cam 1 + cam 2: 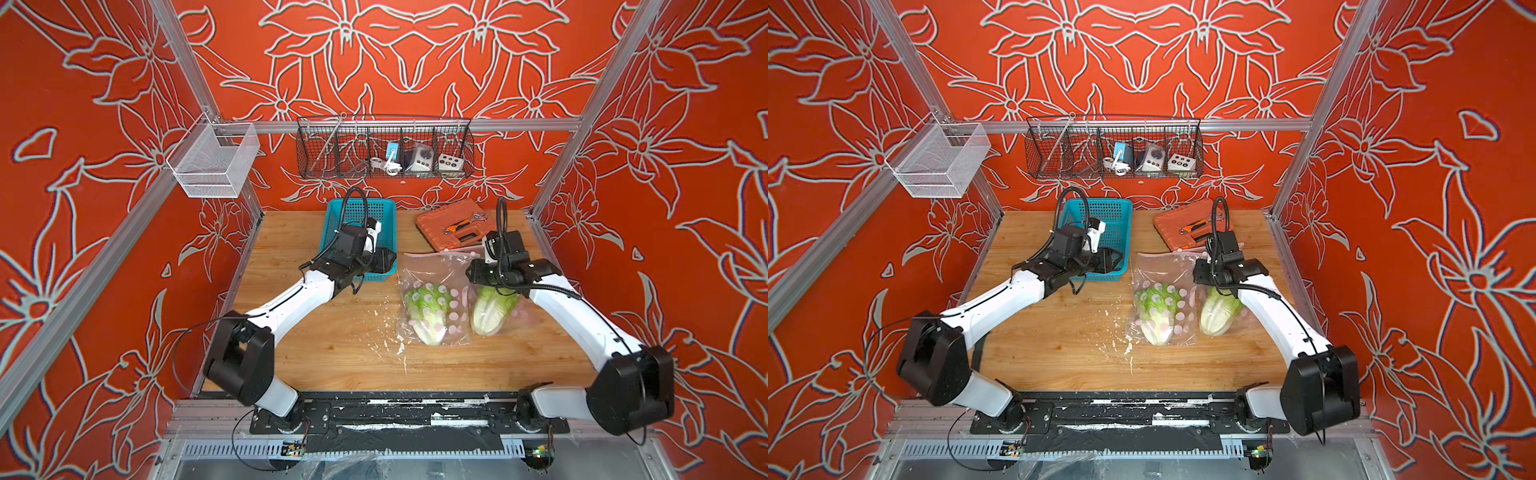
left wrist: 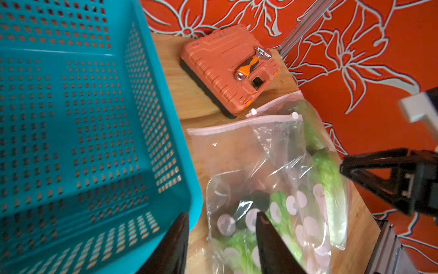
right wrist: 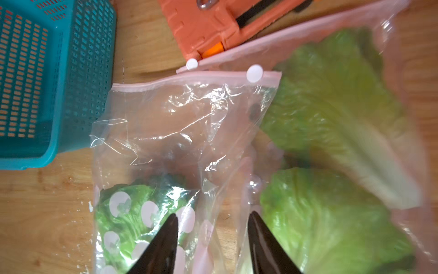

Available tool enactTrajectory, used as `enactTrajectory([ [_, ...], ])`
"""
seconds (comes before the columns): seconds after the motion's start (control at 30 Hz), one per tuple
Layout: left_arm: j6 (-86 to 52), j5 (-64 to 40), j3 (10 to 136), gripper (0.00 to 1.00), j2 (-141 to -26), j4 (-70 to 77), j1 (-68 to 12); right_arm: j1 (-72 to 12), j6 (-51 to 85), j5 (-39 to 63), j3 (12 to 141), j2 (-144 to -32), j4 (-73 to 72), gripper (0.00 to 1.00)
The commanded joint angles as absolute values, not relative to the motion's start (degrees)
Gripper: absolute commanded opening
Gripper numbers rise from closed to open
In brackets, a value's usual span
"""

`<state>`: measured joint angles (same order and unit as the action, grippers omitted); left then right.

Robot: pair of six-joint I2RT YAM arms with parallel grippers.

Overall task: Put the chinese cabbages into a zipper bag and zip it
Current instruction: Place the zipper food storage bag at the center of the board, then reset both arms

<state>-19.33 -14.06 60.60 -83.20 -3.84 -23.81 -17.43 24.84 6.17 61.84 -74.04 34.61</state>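
Overhead, in both top views, the zipper bag [image 1: 432, 266] lies on the wooden table [image 1: 316, 332] between the teal basket [image 1: 384, 222] and the right arm, with its mouth toward the orange tool case [image 1: 436, 218]. One chinese cabbage [image 1: 428, 309] shows through the dotted panel. A second cabbage [image 1: 492, 316] lies just beside it, apparently under clear film.

From the left wrist, the left gripper [image 2: 221, 217] stands part-spread and empty above the basket's edge and the bag.

From the right wrist, the right gripper [image 3: 213, 215] is likewise spread, with nothing between its tips, over the bag. A blurred third cabbage [image 3: 331, 113] lies nearer the mouth, where the pink zip strip [image 3: 189, 80] lies flat.

The heads look light, with firm bases and crushable leaves. The film is limp and slippery, so the stiffer strip, pinched at one end, seems the surest hold.
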Motion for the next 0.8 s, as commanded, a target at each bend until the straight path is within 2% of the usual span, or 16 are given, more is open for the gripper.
enactTrajectory([
  [0.0,-19.6,-13.1,54.9,0.47,-75.6,-3.4,-23.1,-22.1,24.7,8.5,61.0,-71.4,39.4,0.51],
  [0.07,-20.3,-12.5,50.6,0.47,-71.3,-2.3,-23.1,-26.5,28.0,14.8,55.4,-69.1,32.3,0.5],
  [0.17,-19.8,-10.3,44.1,0.47,-64.1,1.0,-23.1,-29.6,30.5,17.3,49.0,-69.0,21.5,0.51],
  [0.3,-14.6,-2.1,35.3,0.5,-51.1,7.1,-23.1,-28.2,22.9,6.3,53.7,-73.0,26.5,0.51],
  [0.37,-10.4,2.4,30.0,0.59,-44.2,10.6,-23.1,-27.6,19.5,1.4,54.1,-70.2,26.1,0.54],
  [0.43,-9.1,11.2,25.4,0.67,-39.3,14.5,-23.1,-26.4,14.3,-0.3,50.5,-64.7,19.8,0.61],
  [0.5,-7.3,17.6,22.4,0.69,-38.1,20.6,-22.9,-25.1,4.4,-1.8,44.4,-58.1,10.3,0.71],
  [0.57,-5.6,25.5,20.8,0.69,-39.9,25.4,-22.6,-24.6,-1.6,-11.5,38.5,-52.9,3.0,0.78],
  [0.67,-1.0,40.0,19.1,0.7,-44.5,27.0,-20.7,-20.9,-1.6,-29.7,32.4,-48.8,-3.6,0.77],
  [0.77,-3.4,45.1,13.1,0.7,-47.9,32.9,-15.5,-17.2,3.9,-30.9,27.6,-49.8,-8.5,0.76],
])
